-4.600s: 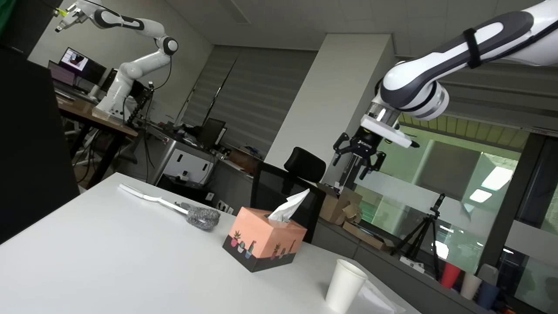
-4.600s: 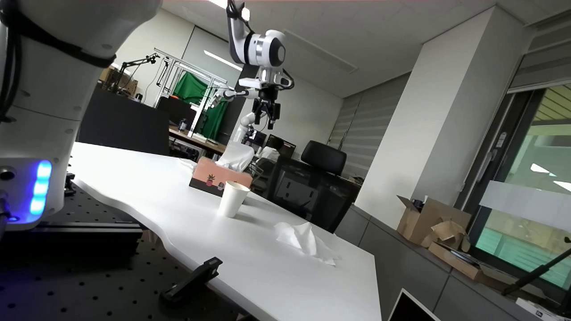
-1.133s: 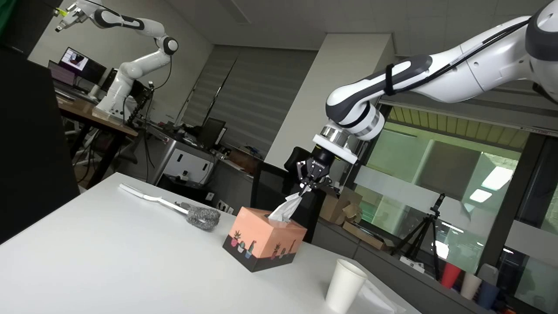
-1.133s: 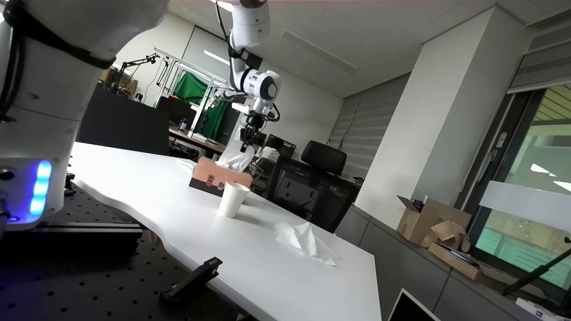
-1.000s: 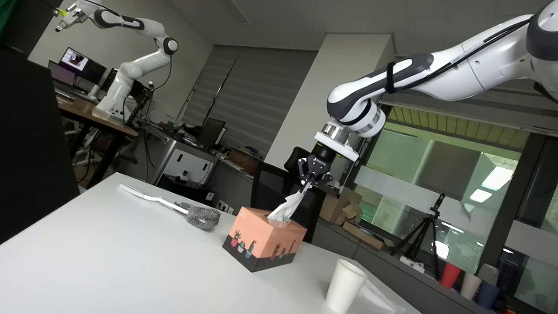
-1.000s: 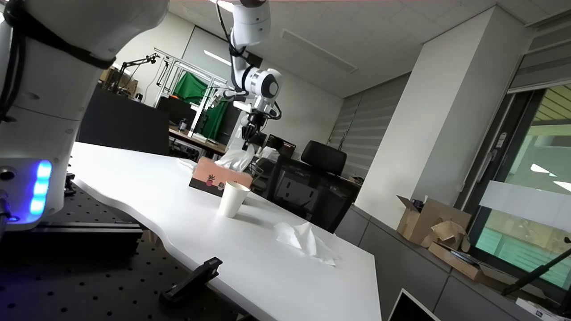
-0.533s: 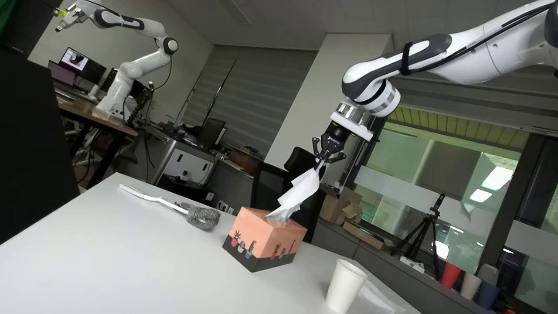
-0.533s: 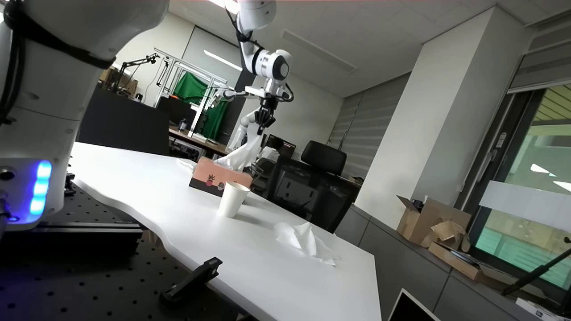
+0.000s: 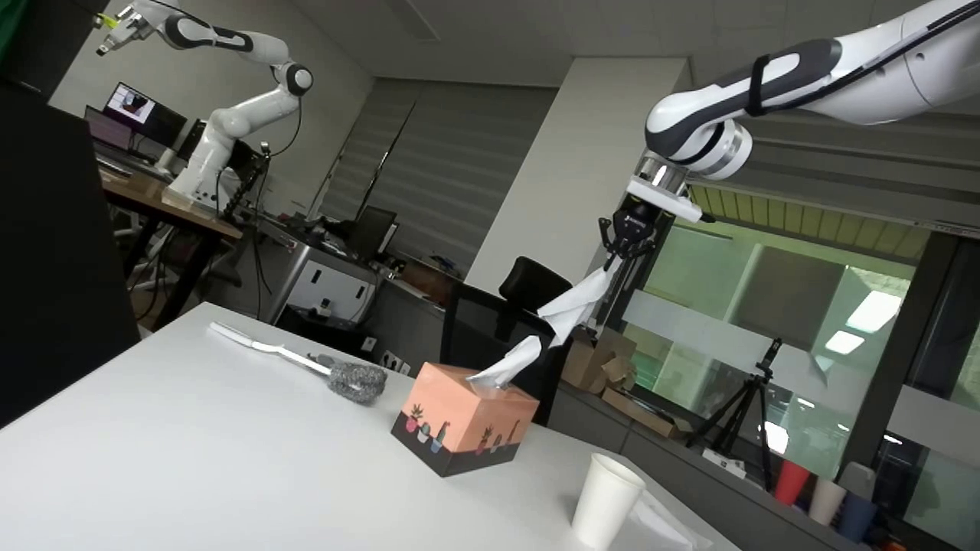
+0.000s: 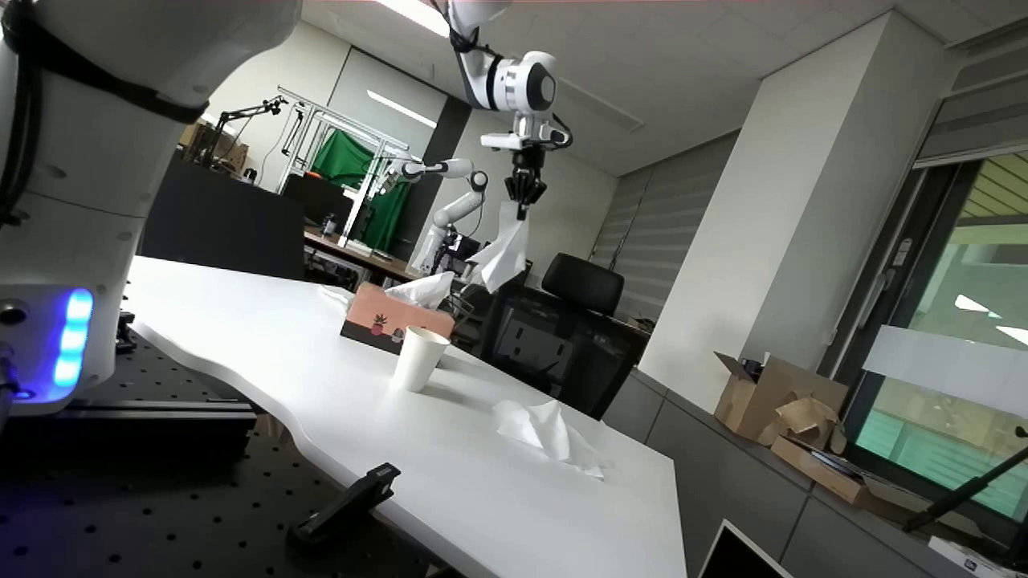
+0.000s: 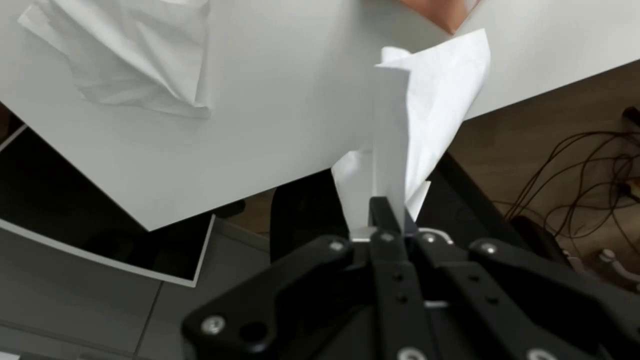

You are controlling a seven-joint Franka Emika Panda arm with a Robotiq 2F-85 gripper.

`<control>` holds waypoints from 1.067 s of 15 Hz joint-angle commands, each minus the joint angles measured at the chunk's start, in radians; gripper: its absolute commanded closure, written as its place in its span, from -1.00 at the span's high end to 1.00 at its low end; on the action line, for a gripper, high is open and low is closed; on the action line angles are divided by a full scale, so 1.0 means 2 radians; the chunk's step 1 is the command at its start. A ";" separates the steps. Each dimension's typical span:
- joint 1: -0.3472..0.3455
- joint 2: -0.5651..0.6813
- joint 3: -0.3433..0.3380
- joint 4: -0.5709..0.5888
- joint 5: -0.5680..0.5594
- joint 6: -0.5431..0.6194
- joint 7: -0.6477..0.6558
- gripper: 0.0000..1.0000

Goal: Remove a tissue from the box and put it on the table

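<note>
white table (image 9: pixel 253 451), grey blind (image 9: pixel 452 161) beyond; gripper (image 11: pixel 401 220) pinching tissue (image 11: pixel 437 100) aloft

In both exterior views you have a white paper cup (image 9: pixel 607 501) standing upright, a black office chair (image 10: pixel 566 337) and open cardboard boxes (image 10: pixel 775 393). In an exterior view you see a grey and white duster (image 9: pixel 337 374) lying down, a lit monitor (image 9: pixel 139 111) well apart from it, and a black tripod (image 9: pixel 753 386); the red object (image 9: pixel 790 483) near the tripod is probably a cup, though too far off to be sure.
</note>
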 commanded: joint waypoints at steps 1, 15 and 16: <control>-0.018 0.010 -0.021 0.014 -0.025 0.014 0.023 -1.00; -0.046 0.136 -0.127 0.079 -0.247 -0.094 0.013 -1.00; -0.052 0.148 -0.123 0.086 -0.253 -0.108 -0.005 -1.00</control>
